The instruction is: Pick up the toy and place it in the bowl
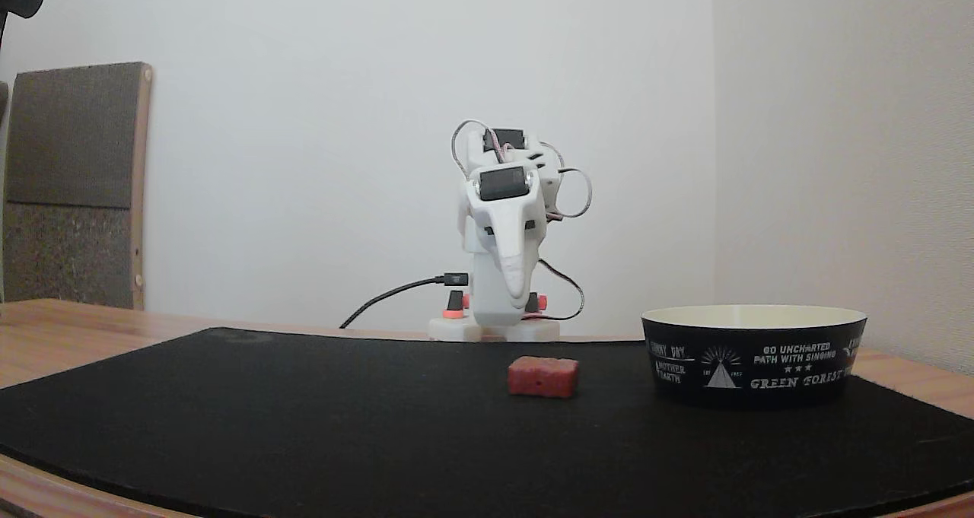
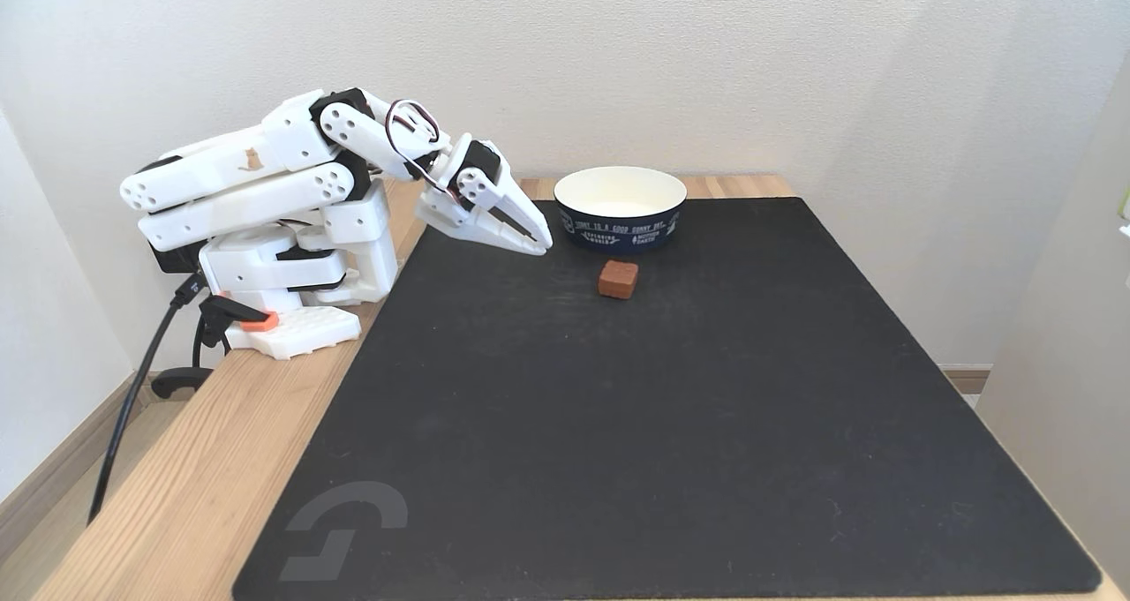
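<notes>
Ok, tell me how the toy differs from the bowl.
The toy is a small dull-red block; the bowl is far wider, round and black with a cream inside. The bowl carries white printed text; the toy is plain and rough. Both sit on the black mat, apart from each other.

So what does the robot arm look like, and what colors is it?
The arm is mostly white plastic with black motor blocks at its joints. Thin looping wires curl over the wrist. Its gripper has two long, pointed white fingers, like a beak. The white base carries small orange-red knobs, and a black cable plugs in behind. A tiny brown mark sits on the upper arm.
</notes>
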